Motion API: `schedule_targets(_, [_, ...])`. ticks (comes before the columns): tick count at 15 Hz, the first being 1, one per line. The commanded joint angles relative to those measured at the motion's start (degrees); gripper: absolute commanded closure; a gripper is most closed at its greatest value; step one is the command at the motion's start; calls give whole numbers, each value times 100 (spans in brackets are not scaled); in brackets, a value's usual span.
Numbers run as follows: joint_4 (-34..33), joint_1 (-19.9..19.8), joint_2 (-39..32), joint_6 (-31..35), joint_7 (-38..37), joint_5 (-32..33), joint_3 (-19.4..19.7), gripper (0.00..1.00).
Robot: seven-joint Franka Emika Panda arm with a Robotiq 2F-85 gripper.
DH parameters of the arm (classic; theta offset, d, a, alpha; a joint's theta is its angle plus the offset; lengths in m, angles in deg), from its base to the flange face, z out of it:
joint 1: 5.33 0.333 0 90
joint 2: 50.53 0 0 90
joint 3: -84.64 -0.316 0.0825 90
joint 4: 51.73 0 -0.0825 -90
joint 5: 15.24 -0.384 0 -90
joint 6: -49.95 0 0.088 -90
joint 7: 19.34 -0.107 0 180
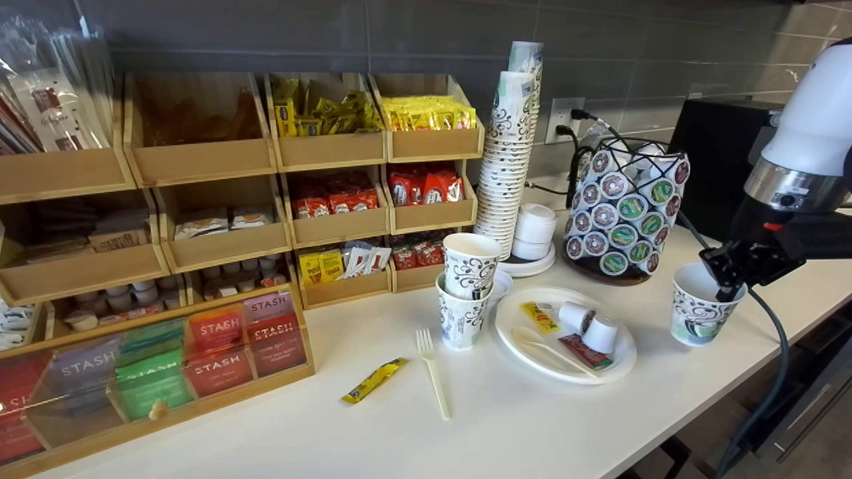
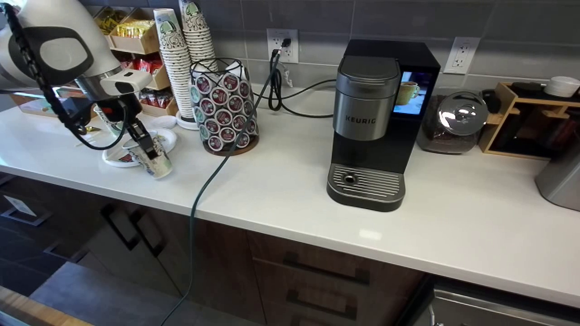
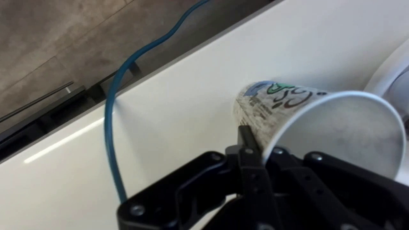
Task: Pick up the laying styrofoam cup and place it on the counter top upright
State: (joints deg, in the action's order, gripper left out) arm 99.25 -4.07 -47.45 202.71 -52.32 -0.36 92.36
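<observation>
- Several tea packets (image 1: 156, 382) in a wooden box (image 1: 233, 395) read "STASH" in capitals, in an exterior view.
- On a black-and-silver coffee machine (image 2: 360, 104), in an exterior view, is the name "KEURIG"; its lit screen (image 2: 410, 90) pictures a mug.
- Labels on the coffee pods (image 1: 624, 237) in the round rack (image 1: 619, 280), and on the yellow packets (image 1: 429, 114) and red packets (image 1: 426, 188), are too small to read.
- In the wrist view, print on the styrofoam cup (image 3: 287, 95) is blurred: dark swirls, green and blue patches, unreadable lines.
- A tall stack of nested cups (image 1: 504, 173) covers part of a second stack (image 1: 528, 56).
- In the wrist view, the white plate (image 3: 377, 83) is cut off at the right edge.
- The robot arm (image 1: 809, 126), cropped in both exterior views, leans over the pale tabletop (image 2: 272, 190), wrist low, its black gripper (image 1: 729, 289) slanting down.
- The jaws are clenched on the cup's wall, the rim running between them.
- The cup is tilted, mouth upward, just beside the plate and near the rack; whether its base touches the tabletop cannot be told.
</observation>
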Motion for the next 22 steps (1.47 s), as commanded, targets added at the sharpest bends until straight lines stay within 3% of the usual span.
schedule_targets(1, [-116, 997, 99, -511, 1214, -1586, 610, 99])
schedule_targets(4, [-737, 1069, 116, -1616, 2350, -2977, 795, 99])
schedule_targets(5, [-953, 486, -39, -1879, 2447, -3148, 323, 99])
schedule_targets(6, [-1136, 391, -123, -2158, 2632, -3385, 342, 99])
schedule_targets(8, [-1308, 124, -303, -2064, 2693, -3560, 249, 99])
schedule_targets(12, [-1219, -159, -516, -1153, 2282, -3078, 15, 99])
schedule_targets(17, [-1131, -157, -972, -223, 1614, -2349, -149, 99])
schedule_targets(18, [-1169, -148, -1077, -222, 1420, -2199, -143, 95])
schedule_targets(19, [-1206, -135, -1183, -200, 1240, -2063, -133, 72])
schedule_targets(22, [-1226, -144, -1195, -337, 960, -1913, -80, 64])
